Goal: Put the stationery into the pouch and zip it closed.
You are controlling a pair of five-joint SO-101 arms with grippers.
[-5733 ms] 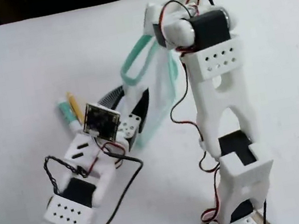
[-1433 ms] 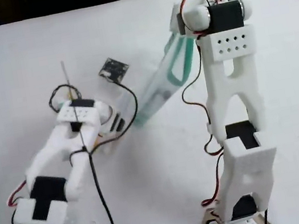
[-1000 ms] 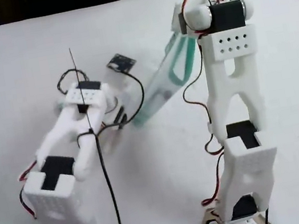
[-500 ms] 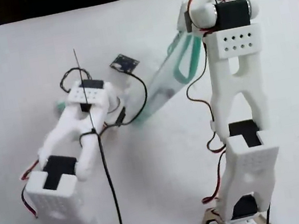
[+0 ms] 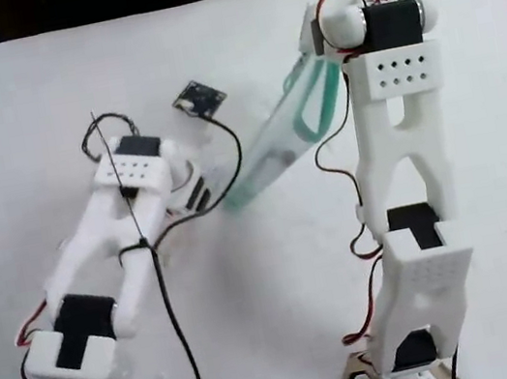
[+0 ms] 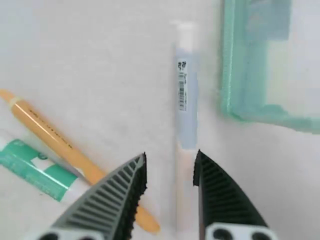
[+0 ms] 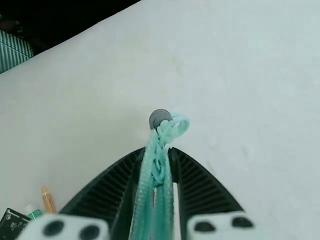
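The pouch (image 5: pixel 271 147), clear with green trim, hangs tilted over the middle of the table (image 5: pixel 9 85). Its low corner is near the centre and its high end rises toward 1 o'clock. There the right gripper (image 7: pixel 157 152) pinches it, jaws pressed tight on the green edge. In the right wrist view a dark round knob (image 7: pixel 159 120) and a looped green cord (image 7: pixel 176 125) stick out just past the jaw tips.

The left gripper (image 6: pixel 169 172) sits at 10 o'clock from the pouch's low corner, close to it and pointing down at the table. Its jaws are spread. A white pen (image 6: pixel 186 95) lies flat between them and runs on past the tips; I cannot tell whether either jaw touches it. The pen's far half lies just beside the pouch's low corner, with a narrow strip of table between, roughly parallel with the green edge.

On the pen's other side an orange pen (image 6: pixel 55 140) lies aslant, its near end close by one jaw and its far end well apart from the white pen. A green tube (image 6: pixel 32 167) lies just beside the orange pen, on the side away from the white one. All three lie on the table outside the pouch.

A small dark board (image 5: pixel 198 99) on a black wire shows at 12 o'clock from the pouch's low corner.
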